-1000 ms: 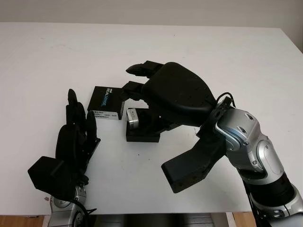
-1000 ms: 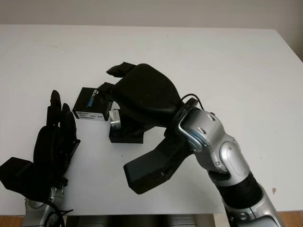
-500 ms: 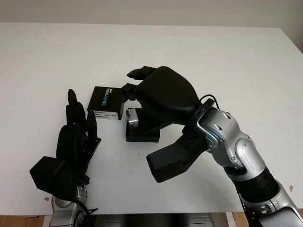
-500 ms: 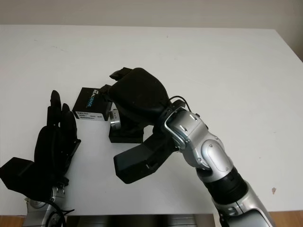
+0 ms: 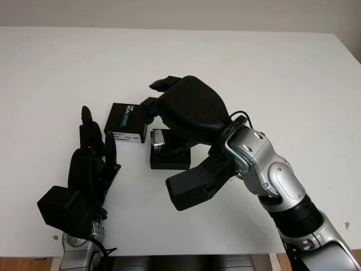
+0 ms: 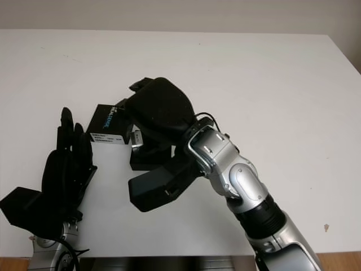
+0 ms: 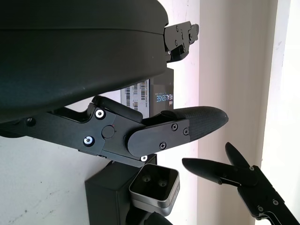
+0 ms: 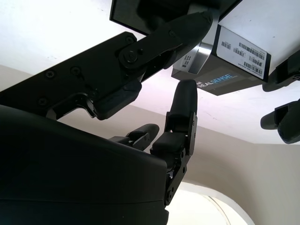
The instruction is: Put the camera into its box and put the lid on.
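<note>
1. Where the white table (image 5: 271, 73) ends at 12 o'clock, a plain wall (image 5: 169, 12) begins.
2. The black box (image 5: 169, 159) sits in the middle of the table, with the silver camera (image 5: 157, 139) poking up from its 10 o'clock corner.
3. The lid (image 5: 127, 123), with blue letters on it, lies just beside the box at 10 o'clock.
4. The right hand (image 5: 189, 110) hangs over the box and covers most of it, so I cannot tell if its fingers (image 8: 183, 105) are pinching the camera.
5. The left hand (image 5: 90, 164) is open at 7 o'clock, holding nothing.
</note>
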### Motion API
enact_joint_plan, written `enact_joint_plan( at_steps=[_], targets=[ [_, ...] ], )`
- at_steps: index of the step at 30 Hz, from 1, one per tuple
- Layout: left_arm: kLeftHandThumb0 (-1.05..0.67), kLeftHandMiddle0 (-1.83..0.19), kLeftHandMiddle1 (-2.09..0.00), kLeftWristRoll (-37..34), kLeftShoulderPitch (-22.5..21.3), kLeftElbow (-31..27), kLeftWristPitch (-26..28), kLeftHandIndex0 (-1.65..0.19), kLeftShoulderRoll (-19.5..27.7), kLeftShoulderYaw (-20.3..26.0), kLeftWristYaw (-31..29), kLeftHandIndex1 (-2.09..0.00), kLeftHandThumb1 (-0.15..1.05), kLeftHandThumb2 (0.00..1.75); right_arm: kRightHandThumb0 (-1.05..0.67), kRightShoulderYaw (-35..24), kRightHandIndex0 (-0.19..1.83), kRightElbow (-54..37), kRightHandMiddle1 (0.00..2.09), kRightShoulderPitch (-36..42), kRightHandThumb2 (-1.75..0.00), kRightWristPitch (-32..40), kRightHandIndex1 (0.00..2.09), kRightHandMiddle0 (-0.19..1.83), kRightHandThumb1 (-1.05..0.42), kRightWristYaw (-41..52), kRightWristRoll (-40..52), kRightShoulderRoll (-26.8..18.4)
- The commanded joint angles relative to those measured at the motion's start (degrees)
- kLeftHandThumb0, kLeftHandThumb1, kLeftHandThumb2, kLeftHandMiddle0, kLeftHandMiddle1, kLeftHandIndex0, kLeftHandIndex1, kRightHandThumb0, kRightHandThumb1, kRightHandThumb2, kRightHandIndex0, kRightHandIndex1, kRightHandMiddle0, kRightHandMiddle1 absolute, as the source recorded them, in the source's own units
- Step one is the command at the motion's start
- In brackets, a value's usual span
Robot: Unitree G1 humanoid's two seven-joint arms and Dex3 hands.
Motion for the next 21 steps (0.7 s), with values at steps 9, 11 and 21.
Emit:
enact_joint_plan(
  at_steps=[9, 11, 21],
  targets=[
    [-0.65, 0.19, -0.03, -0.1, -0.3, 0.4, -0.9, 0.19, 0.0, 0.0, 0.0, -0.02, 1.05, 0.62, -0.80, 0.2, 0.49, -1.3, 1.05, 0.1, -0.05, 0.2, 0.20, 0.69, -0.84, 1.3, 1.9, 0.1],
    [-0.65, 0.19, -0.02, -0.2, -0.2, 0.5, -1.1, 0.19, 0.0, 0.0, -0.1, -0.01, 1.05, 0.62, -0.79, 0.3, 0.49, -1.1, 1.06, 0.1, -0.05, 0.1, 0.20, 0.69, -0.83, 1.2, 1.9, 0.0],
    [-0.65, 0.19, -0.04, 0.1, -0.1, 0.2, -0.9, 0.19, -0.2, -0.3, 0.1, -0.03, 1.05, 0.62, -0.82, 1.6, 0.50, 0.4, 0.93, -0.5, -0.06, -1.5, 0.19, 0.60, -0.85, -0.1, 0.8, -1.1]
  ],
)
